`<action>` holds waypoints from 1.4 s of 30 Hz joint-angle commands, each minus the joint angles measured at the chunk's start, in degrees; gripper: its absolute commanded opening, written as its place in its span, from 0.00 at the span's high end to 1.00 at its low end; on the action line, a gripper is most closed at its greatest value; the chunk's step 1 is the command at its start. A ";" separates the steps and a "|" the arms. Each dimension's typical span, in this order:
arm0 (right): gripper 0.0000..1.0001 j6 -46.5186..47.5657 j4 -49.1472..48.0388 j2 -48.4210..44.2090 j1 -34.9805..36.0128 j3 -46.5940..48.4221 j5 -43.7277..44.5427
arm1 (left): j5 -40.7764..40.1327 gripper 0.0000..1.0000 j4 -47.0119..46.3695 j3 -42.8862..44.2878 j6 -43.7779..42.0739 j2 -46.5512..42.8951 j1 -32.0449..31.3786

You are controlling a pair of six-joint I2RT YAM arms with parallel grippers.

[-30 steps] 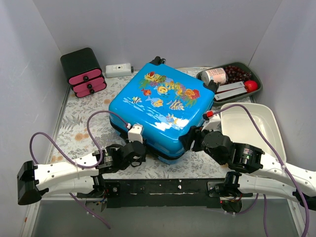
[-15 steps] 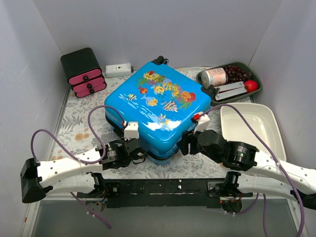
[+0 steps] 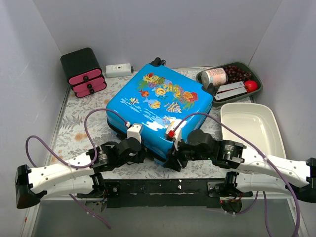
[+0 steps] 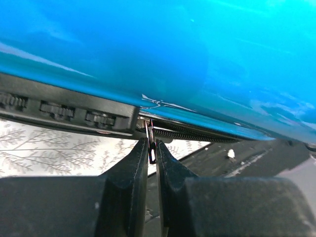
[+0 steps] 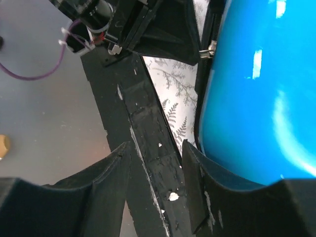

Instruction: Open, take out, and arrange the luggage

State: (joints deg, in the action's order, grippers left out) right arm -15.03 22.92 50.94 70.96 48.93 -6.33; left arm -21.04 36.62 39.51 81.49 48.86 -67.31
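Right jaws swung left, gaping beside luggage (image 3: pixel 158 98); left jaws pinch zipper pull (image 4: pixel 151 144).

Black box (image 3: pixel 83 72), white tub (image 3: pixel 249 129), dark tray (image 3: pixel 248 65) sit apart.

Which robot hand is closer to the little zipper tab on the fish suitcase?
Left. The left gripper pinches the zipper tab at the near edge of the suitcase. The right gripper hangs open beside the suitcase, apart from the tab.
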 commanded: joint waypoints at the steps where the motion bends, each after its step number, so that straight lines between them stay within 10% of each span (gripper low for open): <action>1: 0.48 3.24 -3.06 6.52 5.93 3.10 8.75 | 7.16 1.00 -6.48 3.73 4.37 2.46 -1.16; 13: 0.49 -18.52 11.61 16.12 10.80 9.88 49.74 | 0.39 1.00 1.34 2.51 10.61 -1.30 -1.16; 23: 0.56 -24.44 15.49 11.99 -1.88 6.09 46.23 | -10.42 1.00 10.05 3.47 19.23 4.31 -0.19; 31: 0.52 -14.43 7.16 10.50 -2.84 3.02 36.84 | 0.10 1.00 -5.13 0.24 2.48 1.52 1.57; 34: 0.51 -13.62 3.10 8.48 -2.84 1.09 33.93 | 5.47 0.60 -15.16 -2.23 -3.60 -2.18 1.57; 42: 0.51 -26.62 4.33 0.05 -2.84 -2.17 34.89 | 5.92 0.32 -23.70 -0.05 -9.59 6.32 1.57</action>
State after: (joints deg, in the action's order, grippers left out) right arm -34.89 29.43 55.59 68.29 48.16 28.38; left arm -16.03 19.18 37.54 77.97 49.25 -65.84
